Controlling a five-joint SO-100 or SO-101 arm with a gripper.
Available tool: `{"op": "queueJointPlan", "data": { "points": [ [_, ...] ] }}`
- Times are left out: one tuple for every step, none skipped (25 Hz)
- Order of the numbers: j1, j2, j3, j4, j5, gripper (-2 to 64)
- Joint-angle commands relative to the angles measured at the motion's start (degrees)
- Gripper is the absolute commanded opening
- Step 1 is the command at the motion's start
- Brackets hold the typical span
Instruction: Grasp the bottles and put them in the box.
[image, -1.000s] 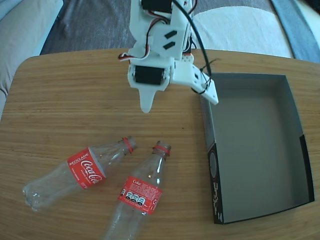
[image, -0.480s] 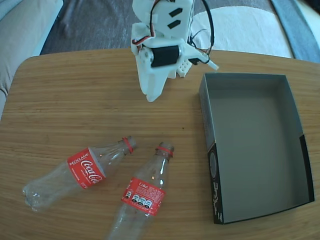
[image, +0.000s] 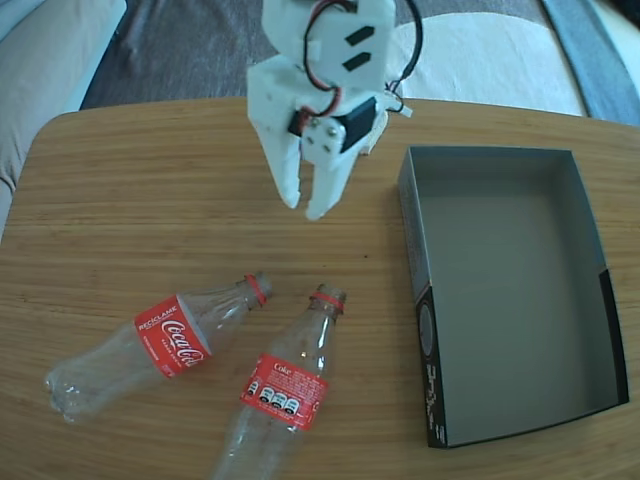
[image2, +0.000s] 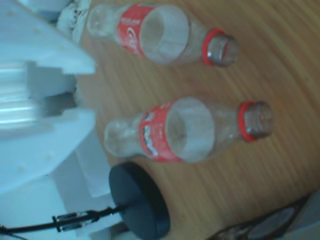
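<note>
My white plastic claw (image: 311, 208) hangs empty, narrowly parted, above the wooden table (image: 120, 200) toward its far edge. Two clear red-labelled plastic bottles (image: 152, 344) (image: 277, 393) lie near the front edge, outside the empty black-sided cardboard box (image: 424, 330) at right.

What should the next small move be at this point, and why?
Probably lower the pincer toward the nearer bottle, the one whose neck points at it. Both it and the other bottle lie loose on the table, the box holds nothing, and the pincer hangs above the wood, slightly parted, holding nothing.
</note>
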Motion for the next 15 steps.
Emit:
{"op": "queueJointPlan", "data": {
  "points": [
    [-4.04,-0.53,-4.22,0.09,-0.35,5.9],
    [-5.45,-0.53,-4.04,0.0,-0.35,9.2],
    [-6.42,-0.53,-3.69,-0.35,-0.35,14.8],
    [-6.86,-0.53,-3.52,-0.62,0.35,21.6],
    [-6.86,-0.62,-3.43,-0.62,0.53,28.0],
    [-6.86,-0.62,-3.25,-0.44,0.53,33.1],
    [-6.86,-0.62,-2.64,-0.44,0.53,36.7],
    [-6.77,-0.62,-2.11,-0.26,0.26,39.5],
    [-6.77,-0.62,-1.85,-0.35,-0.09,41.3],
    [-6.77,-0.62,-1.85,-0.35,-0.18,42.7],
    [-6.77,-0.62,-1.85,-0.62,-0.26,44.1],
    [-6.68,-0.62,-1.93,-0.7,-0.26,45.7],
    [-6.68,-0.62,-1.93,-0.79,-0.26,47.1],
    [-6.68,-0.7,-1.85,-0.79,-0.26,47.5],
    [-6.86,-1.14,-1.85,-0.88,-0.26,47.3]
  ]
}}
